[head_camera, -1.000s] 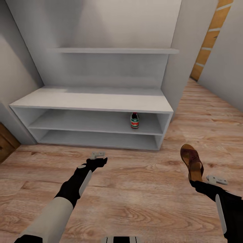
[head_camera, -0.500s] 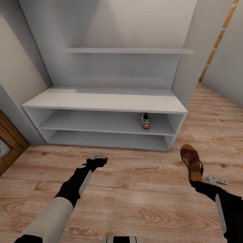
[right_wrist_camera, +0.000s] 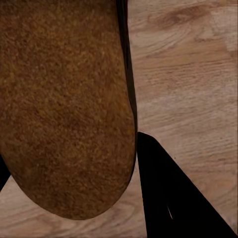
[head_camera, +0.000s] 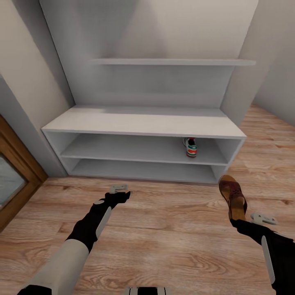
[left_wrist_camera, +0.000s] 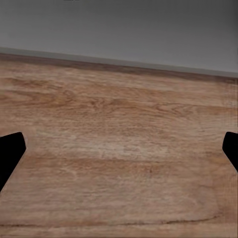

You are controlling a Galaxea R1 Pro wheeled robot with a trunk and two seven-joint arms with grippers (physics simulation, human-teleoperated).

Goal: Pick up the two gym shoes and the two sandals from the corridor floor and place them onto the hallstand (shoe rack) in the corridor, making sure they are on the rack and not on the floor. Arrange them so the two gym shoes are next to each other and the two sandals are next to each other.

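A brown sandal [head_camera: 232, 197] rode upright in the robot's right tool [head_camera: 239, 221], pinched at the heel between the dark fingers [right_wrist_camera: 168, 198] with its toe pointing up toward the hallstand [head_camera: 143, 123], clear of the wood-plank corridor floor [head_camera: 164, 237]. Seen from the wrist, the suede-like footbed faced the camera, the heel's side edges between the two fingers, so the grip looked real but narrow. One gym shoe [head_camera: 189, 147] already stood on the upper of the two low shoe shelves, toward the rack's right end, heel outward; its partner and the second sandal were somewhere beyond the frame. The left tool [head_camera: 118, 189] hung empty over bare planks in front of the rack, its fingers spread wide apart in the wrist camera.

The risk from here appeared to lie in that heel-only hold. A long, flat sandal gripped at one end could swing or slip if the arm moved quickly, and a drop would put it back on the floor. The shelf openings looked low, so a sandal carried on end might catch the thick bench top or the shelf edge on the way in, unless it was tipped flatter first. Placed too near the sneaker, it could also take the spot the second gym shoe needs, spoiling the pairing.
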